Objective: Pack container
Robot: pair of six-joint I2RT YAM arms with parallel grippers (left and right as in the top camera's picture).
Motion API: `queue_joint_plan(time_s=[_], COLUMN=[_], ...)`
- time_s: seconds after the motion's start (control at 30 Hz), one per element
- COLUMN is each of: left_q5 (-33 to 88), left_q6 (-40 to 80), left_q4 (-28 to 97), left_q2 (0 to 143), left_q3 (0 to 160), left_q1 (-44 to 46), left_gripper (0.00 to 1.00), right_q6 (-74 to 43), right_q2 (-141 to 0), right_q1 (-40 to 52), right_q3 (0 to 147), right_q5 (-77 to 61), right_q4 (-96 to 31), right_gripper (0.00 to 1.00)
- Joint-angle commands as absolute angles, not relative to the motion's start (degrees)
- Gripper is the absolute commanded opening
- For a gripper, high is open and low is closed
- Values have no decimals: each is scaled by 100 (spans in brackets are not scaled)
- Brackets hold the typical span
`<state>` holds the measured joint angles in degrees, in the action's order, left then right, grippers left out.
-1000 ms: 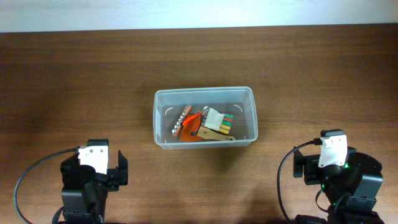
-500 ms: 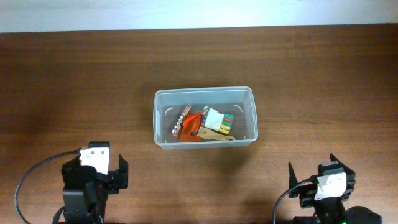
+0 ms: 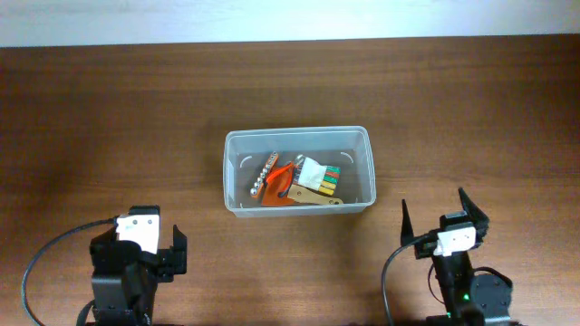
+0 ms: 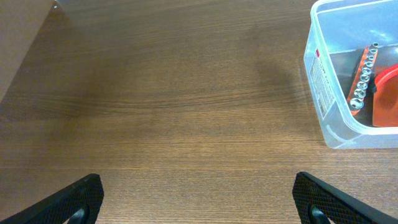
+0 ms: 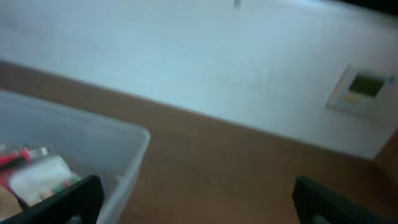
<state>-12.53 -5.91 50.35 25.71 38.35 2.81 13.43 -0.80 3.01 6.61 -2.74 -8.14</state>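
Observation:
The clear plastic container [image 3: 297, 170] stands at the table's middle. Inside it lie a row of silver sockets on an orange rail [image 3: 264, 178], an orange-handled tool [image 3: 282, 187] and a white packet with coloured hex keys [image 3: 316, 177]. The container also shows at the right edge of the left wrist view [image 4: 348, 71] and at the left of the blurred right wrist view [image 5: 68, 158]. My left gripper [image 4: 199, 202] is open and empty over bare wood near the front left. My right gripper [image 3: 439, 214] is open and empty at the front right, tilted up toward the container.
The brown wooden table [image 3: 109, 118] ends at a pale wall along the far edge [image 3: 290, 18]. A small wall panel [image 5: 362, 87] shows in the right wrist view. Black cables trail from both arm bases at the front edge.
The right arm has swung toward the container and tipped its gripper up, fingers now spread and visible from above. The left arm and the container have not moved.

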Motion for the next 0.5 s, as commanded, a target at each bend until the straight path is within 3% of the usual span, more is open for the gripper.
queue_joint_plan(time_s=[0.0,0.07,0.47], left_q5=[-1313,-1313,-1313], left_q6=[-519,-519,-519], left_q4=[5026,5026,5026], left_q2=[2541,2541,2541], left_q3=[3791,3791,3791], left_q1=[257,257,257], left_gripper=[99,99,99], right_q6=[816,110,117], right_q2=[-23,-38,-21], right_q1=[340,338,338], right_q3=[342,250,252], right_q5=[222,528,543], right_q4=[-847,-934,-917], right_gripper=[99,99,99])
